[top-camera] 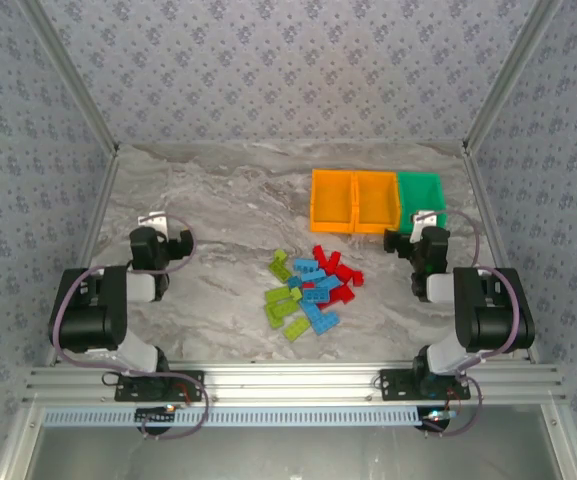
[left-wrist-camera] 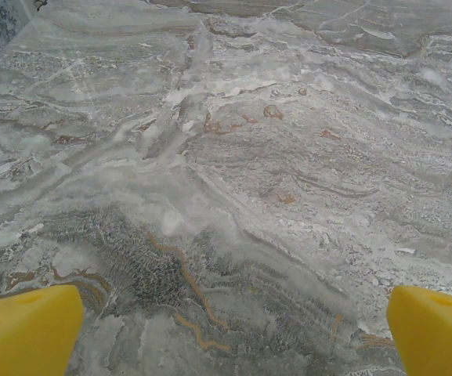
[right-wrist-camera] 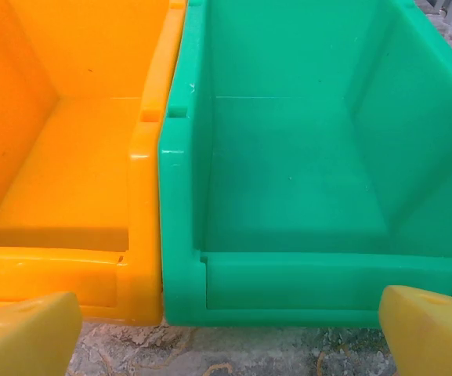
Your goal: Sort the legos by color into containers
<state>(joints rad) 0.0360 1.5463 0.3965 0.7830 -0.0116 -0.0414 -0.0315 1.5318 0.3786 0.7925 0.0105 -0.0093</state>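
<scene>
A loose pile of legos lies at the table's middle: red ones (top-camera: 335,268), light blue ones (top-camera: 315,290) and lime green ones (top-camera: 285,305). Behind it stand three bins in a row, two orange (top-camera: 333,200) (top-camera: 375,201) and one green (top-camera: 421,200). My left gripper (top-camera: 165,236) is open over bare marble at the left, its yellow fingertips (left-wrist-camera: 26,333) wide apart. My right gripper (top-camera: 421,240) is open just in front of the green bin (right-wrist-camera: 288,180), beside an orange bin (right-wrist-camera: 69,172); both look empty inside.
The marble table (top-camera: 228,200) is framed by metal posts and patterned walls on three sides. An aluminium rail (top-camera: 288,385) with both arm bases runs along the near edge. Open table surface spreads around the left gripper.
</scene>
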